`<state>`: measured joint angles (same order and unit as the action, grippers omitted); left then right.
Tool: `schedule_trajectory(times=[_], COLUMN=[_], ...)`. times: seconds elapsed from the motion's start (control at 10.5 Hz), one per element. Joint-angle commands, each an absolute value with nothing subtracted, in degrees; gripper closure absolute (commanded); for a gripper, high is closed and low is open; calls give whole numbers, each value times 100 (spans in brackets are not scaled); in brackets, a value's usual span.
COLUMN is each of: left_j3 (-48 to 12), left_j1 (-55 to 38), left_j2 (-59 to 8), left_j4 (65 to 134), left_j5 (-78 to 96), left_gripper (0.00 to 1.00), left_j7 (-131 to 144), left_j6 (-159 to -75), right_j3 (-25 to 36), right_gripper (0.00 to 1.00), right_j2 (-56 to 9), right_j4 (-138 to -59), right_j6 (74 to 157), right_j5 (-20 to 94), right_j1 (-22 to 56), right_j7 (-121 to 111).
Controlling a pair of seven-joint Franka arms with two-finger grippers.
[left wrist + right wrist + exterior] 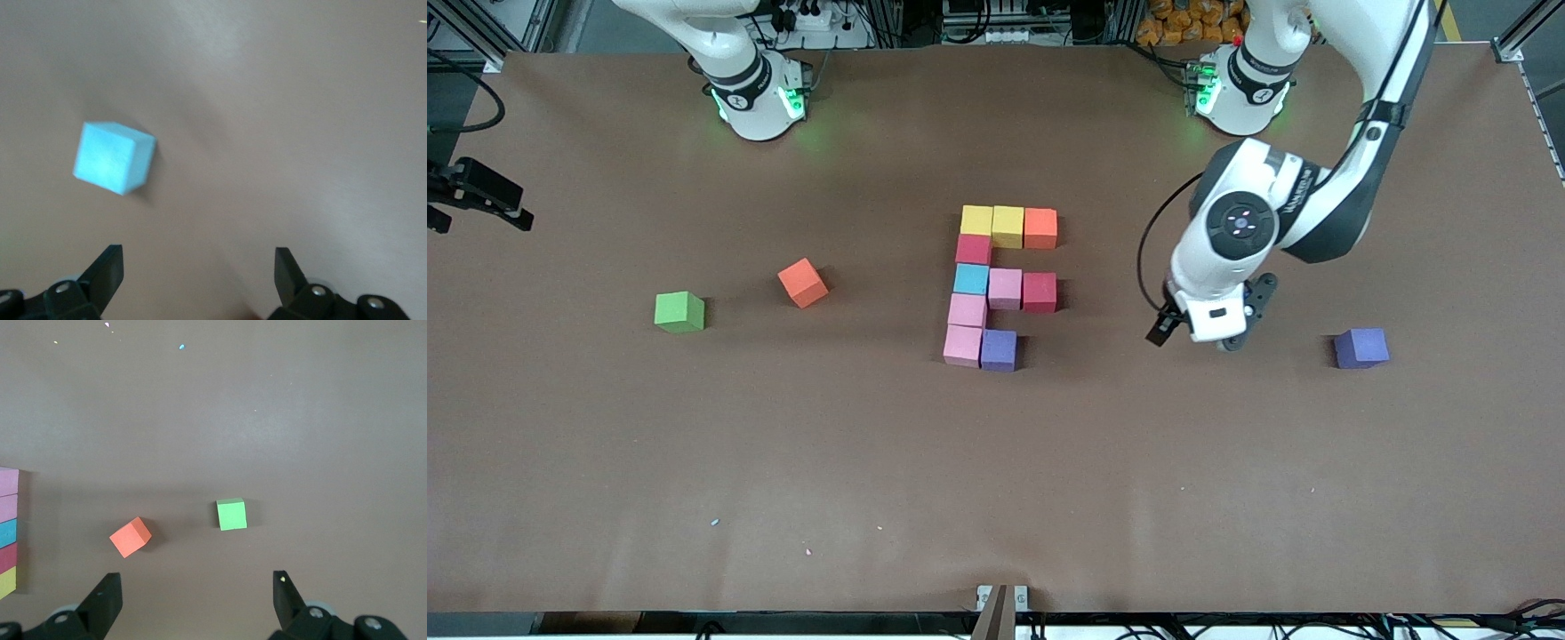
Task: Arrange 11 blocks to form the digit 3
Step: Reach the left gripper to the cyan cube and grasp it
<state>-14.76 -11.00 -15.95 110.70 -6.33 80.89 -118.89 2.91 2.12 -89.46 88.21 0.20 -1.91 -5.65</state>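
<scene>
L end effector (pixel 198 280) spread wide, empty, hovering over light blue block (pixel 113 157) lying loose on counter (pixel 1227 462), toward L arm's end. Best: centre over it, square fingers to faces, drop straight. Unfinished 3 (pixel 1000 286) mid-counter, last bar one block short. R end effector (pixel 197 600) spread, waiting.

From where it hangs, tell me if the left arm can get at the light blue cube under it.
Probably yes: the left gripper hangs open over bare table, the light blue cube lies alone just below, nothing between.
</scene>
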Motion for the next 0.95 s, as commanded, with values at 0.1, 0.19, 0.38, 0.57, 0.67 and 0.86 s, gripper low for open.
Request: schedule_trajectory(times=[0.1, 0.19, 0.38, 0.57, 0.67, 0.86], left_j3=[-1529, -1538, -1529, -1538, -1529, -1529], left_j1=[-713, -573, -397, -150, -141, -132], left_j2=[-1020, -985, -906, -1036, -1185, -1362], left_j4=[12197, 12408, 12952, 12990, 12990, 12999], left_j5=[-545, -545, -545, -545, -545, -519], left_gripper=[0, 0, 0, 0, 0, 0], left_j7=[6789, 6507, 5996, 5705, 5704, 5730], left_j6=[-12260, -12330, -12908, -13087, -13157, -13333], right_j3=[237, 237, 237, 237, 237, 237], right_gripper=[0, 0, 0, 0, 0, 0], right_j2=[246, 246, 246, 246, 246, 246], right_j4=[-8930, -8921, -8930, -8930, -8930, -8938], right_j6=[8771, 8771, 8771, 8771, 8771, 8771], right_j5=[0, 0, 0, 0, 0, 0], right_j1=[-255, -264, -255, -255, -255, -255], right_j7=[-606, -606, -598, -598, -598, -589])
